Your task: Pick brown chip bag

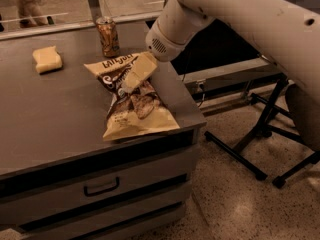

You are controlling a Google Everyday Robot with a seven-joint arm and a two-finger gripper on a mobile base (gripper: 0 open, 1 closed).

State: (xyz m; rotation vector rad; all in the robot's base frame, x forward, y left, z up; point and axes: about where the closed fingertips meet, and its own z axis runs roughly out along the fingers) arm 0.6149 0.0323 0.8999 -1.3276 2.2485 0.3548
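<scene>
The brown chip bag (136, 110) lies flat on the grey counter (55, 119) near its right front corner, with a dark brown centre and pale yellow-tan ends. My gripper (133, 80) hangs from the white arm (240, 19), which reaches in from the upper right. The gripper is low over the bag's upper half, at or just above its surface, and covers part of the lettering.
A small brown drink can (107, 36) stands just behind the bag. A pale yellow sponge-like block (47, 59) lies at the back left. The counter's right edge runs close beside the bag. Drawers (101, 186) sit below. Black stand legs (260, 134) are on the floor at right.
</scene>
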